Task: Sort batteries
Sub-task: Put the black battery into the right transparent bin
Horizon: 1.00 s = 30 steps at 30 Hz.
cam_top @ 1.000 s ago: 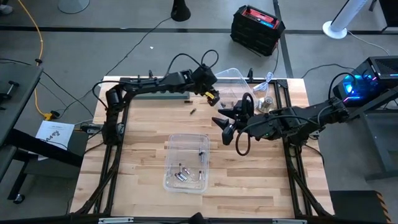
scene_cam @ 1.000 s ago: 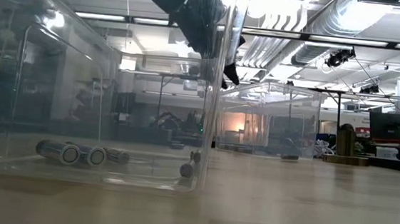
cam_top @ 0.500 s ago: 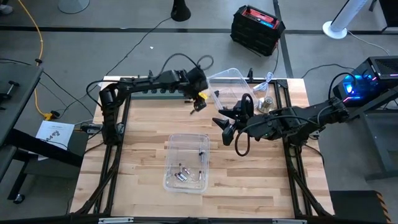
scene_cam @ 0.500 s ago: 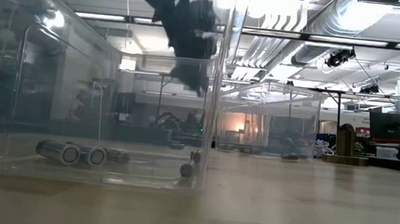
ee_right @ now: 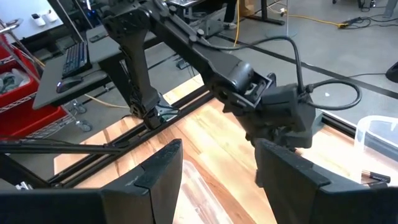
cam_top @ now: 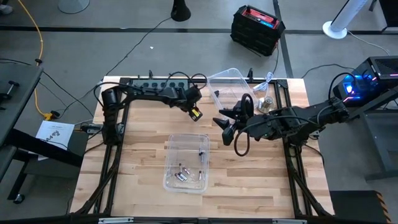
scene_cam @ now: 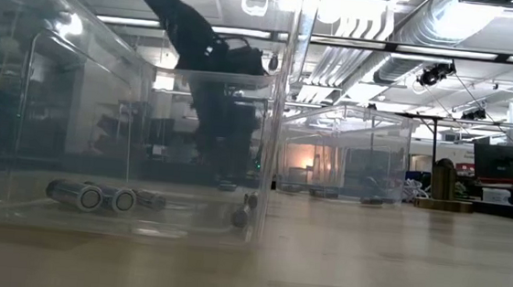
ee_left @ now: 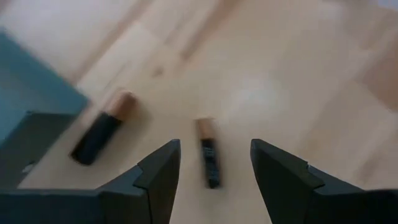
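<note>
We are looking first at the small dark battery with a copper-coloured end (ee_left: 208,152), which is lying flat on the pale wooden worktop (cam_top: 143,124). In the left wrist view it is lying in the gap between the two dark fingers (ee_left: 158,177) of the left gripper (ee_left: 214,180), and its long axis is running almost along the direction in which the fingers are pointing, only slightly slanted. So we are judging that the fingers are standing on both long sides of it, which is good for closing across its thin body. These fingers are spread apart and are gripping nothing.

A second dark battery with a copper-coloured end (ee_left: 102,130) is lying near the first one, more to the side, outside the gap and turned at an angle, close to a grey-blue block (ee_left: 28,118).

In the high view, the left gripper (cam_top: 194,112) is low over the far middle part of the worktop, so the left arm is clearly the nearer one. The right gripper (cam_top: 225,127) is waiting just beside it, with its fingers also spread and empty.

The clear plastic rectangular bin (cam_top: 169,177) near the front is holding several silvery batteries (cam_top: 181,176). A second clear plastic bin (cam_top: 231,76) is standing at the far edge.
</note>
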{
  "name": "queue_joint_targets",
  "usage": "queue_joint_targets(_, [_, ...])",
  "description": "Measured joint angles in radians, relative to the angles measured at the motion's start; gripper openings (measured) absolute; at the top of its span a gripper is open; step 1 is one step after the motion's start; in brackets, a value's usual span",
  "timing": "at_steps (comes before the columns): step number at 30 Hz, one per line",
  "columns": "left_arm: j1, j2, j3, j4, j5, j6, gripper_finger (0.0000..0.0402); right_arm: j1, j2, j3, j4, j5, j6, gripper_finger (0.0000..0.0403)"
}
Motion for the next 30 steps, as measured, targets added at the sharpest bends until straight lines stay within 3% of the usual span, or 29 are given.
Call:
queue_joint_targets(3, [0.01, 0.027, -0.002, 0.033, -0.032, -0.019, 0.0187, -0.001, 0.0, 0.0, 0.001, 0.0, 0.001, 0.0197])
queue_joint_targets(9, [0.007, 0.088, 0.004, 0.051, 0.044, -0.018, 0.0166, -0.001, 0.0, 0.0, 0.007, 0.0, 0.001, 0.0197])
queue_joint_targets(12, [-0.01, 0.105, 0.005, 0.024, 0.025, -0.016, 0.0114, -0.001, 0.0, 0.0, 0.009, 0.0, 0.003, 0.0197])
queue_joint_targets(15, [-0.023, 0.084, 0.003, 0.012, 0.034, -0.004, 0.0029, -0.001, 0.0, 0.0, 0.008, 0.0, 0.002, 0.0197])
queue_joint_targets(19, [-0.031, 0.003, -0.011, 0.006, 0.074, 0.014, 0.002, -0.001, 0.0, 0.0, 0.008, -0.001, 0.002, 0.0197])
queue_joint_targets(25, [-0.032, -0.208, -0.002, 0.253, 0.063, 0.076, 0.0007, -0.001, 0.0, 0.0, 0.008, -0.001, 0.0, 0.0197])
queue_joint_targets(30, [-0.056, -0.264, -0.001, 0.571, 0.057, 0.165, 0.0007, -0.001, 0.0, 0.0, 0.008, 0.007, -0.003, 0.0197])
